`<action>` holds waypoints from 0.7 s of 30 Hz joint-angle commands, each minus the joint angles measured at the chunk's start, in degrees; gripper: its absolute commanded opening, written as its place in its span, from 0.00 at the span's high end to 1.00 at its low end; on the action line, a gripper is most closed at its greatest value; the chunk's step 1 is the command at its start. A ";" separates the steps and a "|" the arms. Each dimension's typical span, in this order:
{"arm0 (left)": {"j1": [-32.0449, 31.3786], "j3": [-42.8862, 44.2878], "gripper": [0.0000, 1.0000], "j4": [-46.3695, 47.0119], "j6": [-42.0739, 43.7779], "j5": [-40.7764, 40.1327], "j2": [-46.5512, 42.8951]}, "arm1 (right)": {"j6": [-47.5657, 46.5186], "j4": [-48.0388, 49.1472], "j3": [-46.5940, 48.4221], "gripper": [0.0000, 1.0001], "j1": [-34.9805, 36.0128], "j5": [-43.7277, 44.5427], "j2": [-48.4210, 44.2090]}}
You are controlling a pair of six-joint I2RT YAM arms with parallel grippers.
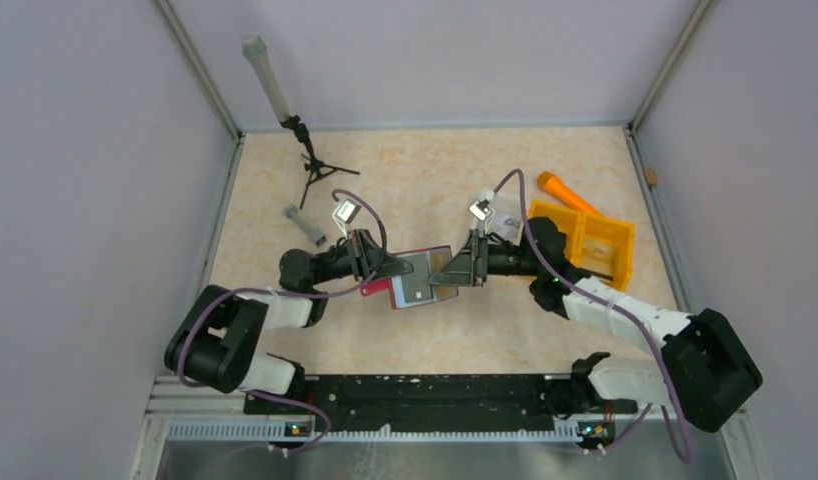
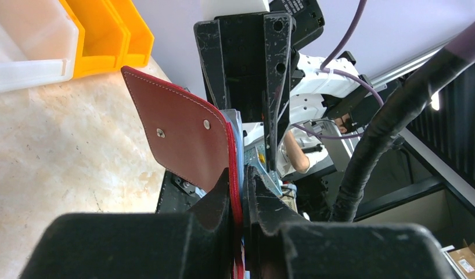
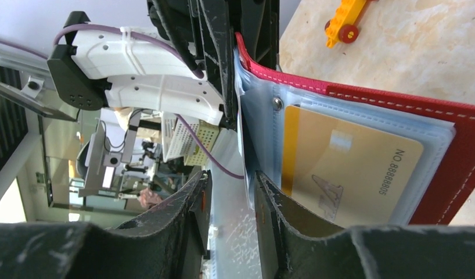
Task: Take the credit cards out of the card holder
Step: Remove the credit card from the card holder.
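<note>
Our left hand is shut tight on the edge of the red card holder, holding it up over the middle of the tabletop. Our right hand has its fingers a little apart around a clear pocket. We see a yellow credit card inside the card holder.

I find the card holder to be matt dark red, leather-like, with pale stitching and small bright metal studs. Its inner sleeves are clear, glossy plastic. The tan card is smooth with a satin sheen. My right gripper is matt black with pale scuffs. The table has a smooth, marbled beige surface.
</note>
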 commanded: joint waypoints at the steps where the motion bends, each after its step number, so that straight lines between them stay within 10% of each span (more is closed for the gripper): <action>1: 0.00 1.27 1.00 5.85 -0.35 -1.20 -1.41 | -1.31 3.10 1.99 0.68 1.37 -0.70 1.11; 11: 0.02 1.14 1.00 5.85 -0.21 -1.30 -1.16 | -0.55 3.62 2.49 1.00 1.67 -1.13 0.69; 21: 0.08 1.23 1.00 5.85 -0.65 -0.66 -1.87 | -3.04 -2.31 1.55 1.00 -1.26 0.16 -3.39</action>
